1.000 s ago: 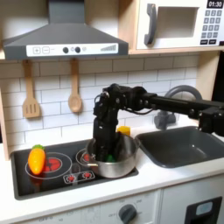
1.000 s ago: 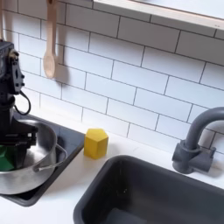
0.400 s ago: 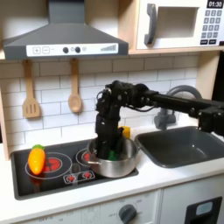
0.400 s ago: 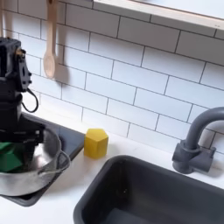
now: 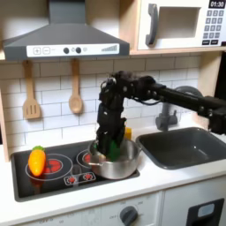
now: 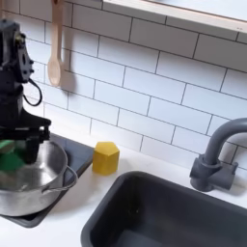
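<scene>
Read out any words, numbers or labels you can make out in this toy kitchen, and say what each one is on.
"01:30" on the display of the microwave, top right corner in the first exterior view.
Keypad buttons under that display: too small and blurred to read.
Markings beside the knobs of the range hood: too blurred to read.
Stove control marks: not readable.
Nothing readable on the gripper, pot or yellow block.

Yellow block [image 6: 106, 157] beside the sink [image 6: 183, 214] (faucet [image 6: 218, 154] behind) — spoon [image 6: 56, 48] hanging.
</scene>
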`<action>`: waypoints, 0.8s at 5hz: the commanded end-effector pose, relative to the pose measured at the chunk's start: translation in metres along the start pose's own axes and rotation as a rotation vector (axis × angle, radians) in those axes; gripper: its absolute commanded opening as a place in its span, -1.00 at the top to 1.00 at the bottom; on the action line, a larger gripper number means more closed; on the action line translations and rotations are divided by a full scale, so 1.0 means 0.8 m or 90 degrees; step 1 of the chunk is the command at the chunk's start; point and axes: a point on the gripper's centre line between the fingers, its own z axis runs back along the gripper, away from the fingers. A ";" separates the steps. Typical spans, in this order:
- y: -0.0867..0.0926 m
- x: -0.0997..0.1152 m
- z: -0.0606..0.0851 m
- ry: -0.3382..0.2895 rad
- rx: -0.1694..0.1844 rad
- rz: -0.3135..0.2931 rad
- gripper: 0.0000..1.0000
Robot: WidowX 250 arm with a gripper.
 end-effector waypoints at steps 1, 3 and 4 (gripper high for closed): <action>0.004 0.011 0.025 -0.028 -0.004 0.025 1.00; 0.019 0.024 0.039 -0.062 0.016 0.064 1.00; 0.027 0.030 0.043 -0.073 0.029 0.072 1.00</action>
